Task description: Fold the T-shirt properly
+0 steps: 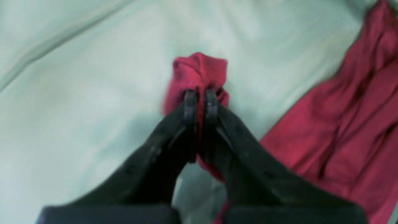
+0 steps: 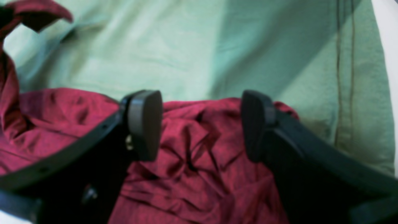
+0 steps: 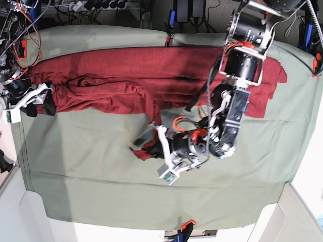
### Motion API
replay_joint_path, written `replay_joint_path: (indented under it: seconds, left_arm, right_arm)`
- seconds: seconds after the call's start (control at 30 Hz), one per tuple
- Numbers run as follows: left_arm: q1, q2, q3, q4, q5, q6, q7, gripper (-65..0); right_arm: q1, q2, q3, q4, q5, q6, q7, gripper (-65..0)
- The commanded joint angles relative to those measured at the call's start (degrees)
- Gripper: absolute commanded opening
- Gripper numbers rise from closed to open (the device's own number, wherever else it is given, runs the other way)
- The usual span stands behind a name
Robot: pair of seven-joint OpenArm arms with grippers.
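A large dark red soft knit T-shirt [image 3: 126,75] lies spread in a long rumpled band across the far half of a sage-green table cloth [image 3: 91,176], running from one side edge of the cloth almost to the other, its surface heavily creased and partly doubled over on itself. From the middle of that band a narrow tongue of the red fabric is drawn out toward the near side of the cloth, ending in a small bunched tip near the cloth's centre. The left gripper [image 1: 200,96], black with slim fingers, has its jaws pressed together on that tip, so that a knot of red knit bulges out just beyond the fingertips [image 1: 190,101] while more of the fabric trails back beneath the claw. In the left wrist view the main body of the T-shirt lies well apart from this pinched tip, with bare green cloth between them. The right gripper [image 2: 202,124] sits at the end of the T-shirt nearest the cloth's side edge; its two broad dark pads [image 2: 145,124] stand wide apart and hold nothing, and crumpled red fabric shows in the gap between them. Whether the pads touch the fabric cannot be told. A stitched hem line runs along the green cloth beside that end of the T-shirt.
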Motion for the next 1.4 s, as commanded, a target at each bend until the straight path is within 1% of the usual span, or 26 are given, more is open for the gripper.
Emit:
replay_joint_path:
  seconds: [0.0,0.1,0.23,0.3,0.47,0.53,0.6,0.8,0.87,1.0,1.03,1.07,1.1,1.2,1.23,1.27,1.37]
  left_arm:
    - [-0.5,-1.1,-0.2,2.6,-0.9,-0.2,-0.8,-65.0]
    - [3.8,-4.5,-0.2,7.4,-1.2,-0.2,-0.5,-65.0]
    - [10.6,-7.4,-0.7,14.3,-1.0,-0.9,-0.5,-65.0]
    - [14.1,-7.3,-2.4,17.2,-0.1,-1.0,-0.3,-65.0]
    - [21.0,-7.3,-8.4,21.9,-0.4,-1.1,-0.3,-65.0]
    - [23.2,-7.3,-10.6,23.2,-0.7,-2.8,-0.3,-65.0]
    - [24.9,-7.3,-12.7,24.1,-1.0,-3.2,0.0,-65.0]
    - [29.2,-7.3,-19.7,25.8,-5.8,-3.2,1.2,-65.0]
    - [30.9,-7.3,-22.1,26.3,-7.5,-4.4,1.2,-65.0]
    - [34.6,-7.3,-25.7,26.9,-12.3,-8.2,1.8,-65.0]
    - [35.4,-7.3,-26.1,26.9,-13.4,-9.2,2.4,-63.4]
    - [36.1,-7.3,-26.4,26.9,-14.2,-9.7,2.9,-60.1]
    - [36.8,-7.3,-26.4,26.9,-14.7,-9.6,3.0,-55.2]
    - [38.7,-7.3,-26.4,26.9,-15.9,-9.6,3.0,-35.2]
    - [39.3,-7.3,-26.4,26.9,-16.0,-9.6,2.9,-30.4]
    - [39.6,-7.3,-26.4,26.9,-16.0,-9.6,2.9,-28.4]
    - [40.1,-7.2,-26.6,26.9,-16.0,-9.6,2.2,-28.5]
  right_arm:
    - [0.6,0.8,0.2,0.9,1.0,0.0,1.3,-25.4]
    - [0.6,0.8,0.2,0.9,1.0,0.0,1.5,-25.4]
    - [0.6,0.8,0.2,0.9,1.0,0.0,1.5,-25.4]
    - [0.6,0.8,0.2,0.9,1.0,0.0,1.5,-25.4]
    - [0.6,0.8,0.2,0.9,1.0,0.0,1.5,-25.4]
    - [0.6,0.8,0.2,0.9,1.0,0.0,1.5,-25.4]
    - [0.6,0.8,0.2,0.9,1.0,0.0,1.5,-25.4]
    - [0.6,0.8,0.2,0.9,1.0,0.0,1.5,-25.4]
    - [0.6,0.8,0.2,0.9,1.0,0.0,1.5,-25.4]
    - [0.6,0.8,0.2,0.9,1.0,0.0,1.5,-25.4]
    - [0.6,0.8,0.2,0.9,1.0,0.0,1.5,-25.4]
    - [0.6,0.8,0.2,0.9,1.0,0.0,1.6,-25.4]
    - [0.6,0.8,0.2,0.9,1.1,0.0,1.7,-25.4]
    - [0.6,0.8,0.2,0.9,1.0,0.0,2.2,-25.4]
    - [0.6,0.8,0.2,0.9,1.0,0.0,2.2,-25.4]
    - [0.6,0.8,0.2,0.9,1.0,0.0,2.3,-25.4]
    - [0.6,0.8,0.2,0.9,1.0,0.0,2.5,-25.4]
